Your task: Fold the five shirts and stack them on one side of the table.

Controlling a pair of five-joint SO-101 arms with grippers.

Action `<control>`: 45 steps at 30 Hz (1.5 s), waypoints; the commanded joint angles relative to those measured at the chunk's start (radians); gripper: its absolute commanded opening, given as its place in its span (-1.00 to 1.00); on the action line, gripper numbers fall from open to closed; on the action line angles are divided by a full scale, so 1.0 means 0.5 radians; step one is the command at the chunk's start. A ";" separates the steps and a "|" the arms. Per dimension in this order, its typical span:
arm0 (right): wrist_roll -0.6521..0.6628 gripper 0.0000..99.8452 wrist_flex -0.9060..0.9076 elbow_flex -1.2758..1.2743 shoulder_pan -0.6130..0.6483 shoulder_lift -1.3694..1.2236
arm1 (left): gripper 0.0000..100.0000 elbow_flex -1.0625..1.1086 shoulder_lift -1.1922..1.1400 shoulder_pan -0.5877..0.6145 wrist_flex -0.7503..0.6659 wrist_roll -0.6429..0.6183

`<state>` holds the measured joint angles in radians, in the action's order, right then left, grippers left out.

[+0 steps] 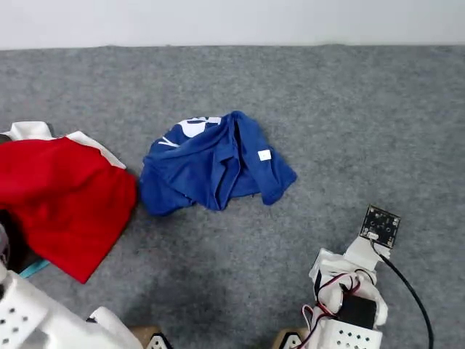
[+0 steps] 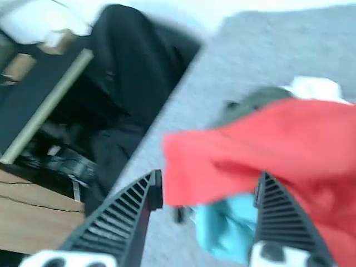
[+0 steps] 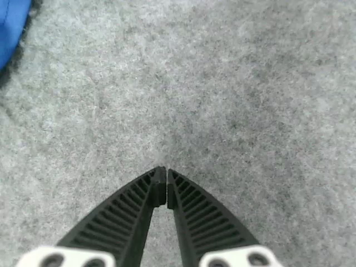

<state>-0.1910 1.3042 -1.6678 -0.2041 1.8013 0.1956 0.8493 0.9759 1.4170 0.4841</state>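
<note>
A crumpled blue shirt [image 1: 214, 163] lies in the middle of the grey table. At the left edge a red shirt [image 1: 62, 200] tops a pile, with a white shirt [image 1: 33, 131] and a teal one [image 1: 33, 269] peeking out beneath. My left gripper [image 2: 208, 192] is open just in front of the red shirt's [image 2: 267, 150] edge, over the teal shirt [image 2: 228, 222], and holds nothing. My right gripper [image 3: 166, 186] is shut and empty above bare carpet, with the blue shirt's [image 3: 11, 28] edge just in view. The right arm [image 1: 349, 291] sits at the front right.
The table's left edge [image 2: 161, 122] drops off beside the pile, with dark clutter beyond it. Open grey surface [image 1: 349, 131] spreads to the right of the blue shirt and along the back.
</note>
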 commanded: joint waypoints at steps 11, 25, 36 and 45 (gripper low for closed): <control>-0.009 -0.98 0.005 -0.031 0.002 0.020 | -0.48 -0.014 0.071 -0.083 0.672 0.009; 0.267 -0.98 -0.358 0.267 0.002 0.017 | -0.61 0.127 0.074 -0.083 0.669 0.009; 0.374 -0.98 -0.367 0.930 0.686 -0.324 | -0.61 0.127 0.074 -0.083 0.669 0.009; 0.384 -0.98 -0.382 1.507 1.073 -1.570 | -0.61 0.127 0.074 -0.080 0.672 0.009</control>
<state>-0.0100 1.1185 -1.0418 0.2854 1.2060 0.2616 0.8723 0.9375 1.7346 0.4841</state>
